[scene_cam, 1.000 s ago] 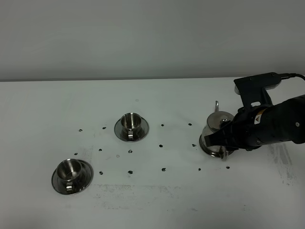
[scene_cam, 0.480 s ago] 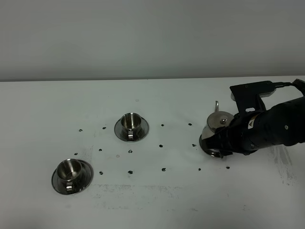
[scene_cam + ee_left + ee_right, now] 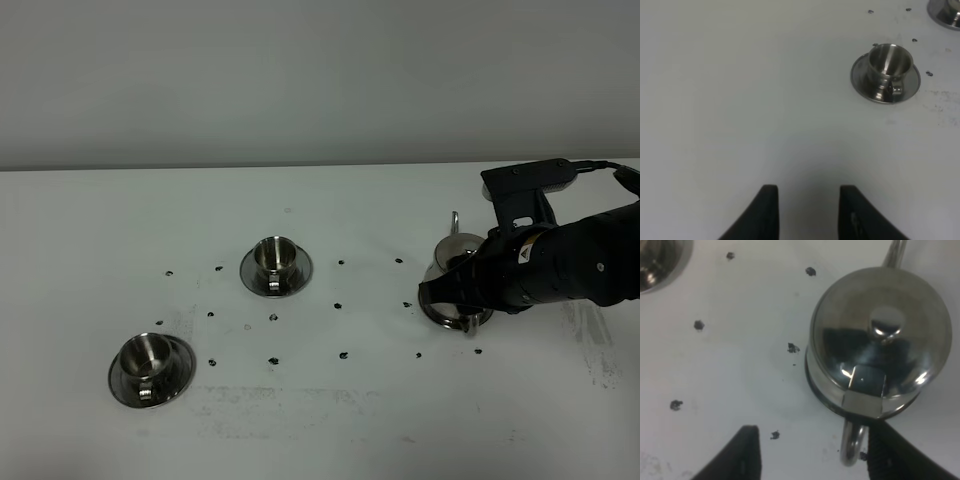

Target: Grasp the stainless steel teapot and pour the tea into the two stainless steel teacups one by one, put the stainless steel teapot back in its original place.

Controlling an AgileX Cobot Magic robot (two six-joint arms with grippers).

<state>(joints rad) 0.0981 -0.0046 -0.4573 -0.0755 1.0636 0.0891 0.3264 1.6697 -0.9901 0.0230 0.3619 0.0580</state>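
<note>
A white, dark-speckled worktop (image 3: 330,420) lies below a grey wall (image 3: 300,80). At the frame's right, the right pincer (image 3: 812,454) hangs spread around the loop handle of the upright stainless steel teapot (image 3: 880,335). The left pincer (image 3: 805,210), also spread, hovers over bare worktop. One teacup (image 3: 275,265) sits left of centre, the other teacup (image 3: 150,368) at lower left.

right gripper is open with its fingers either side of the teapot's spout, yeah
No, it is the loop handle, not the spout, that sits between the open fingers of the right gripper. The right wrist view shows the spout on the opposite side of the teapot, away from the gripper.
</note>
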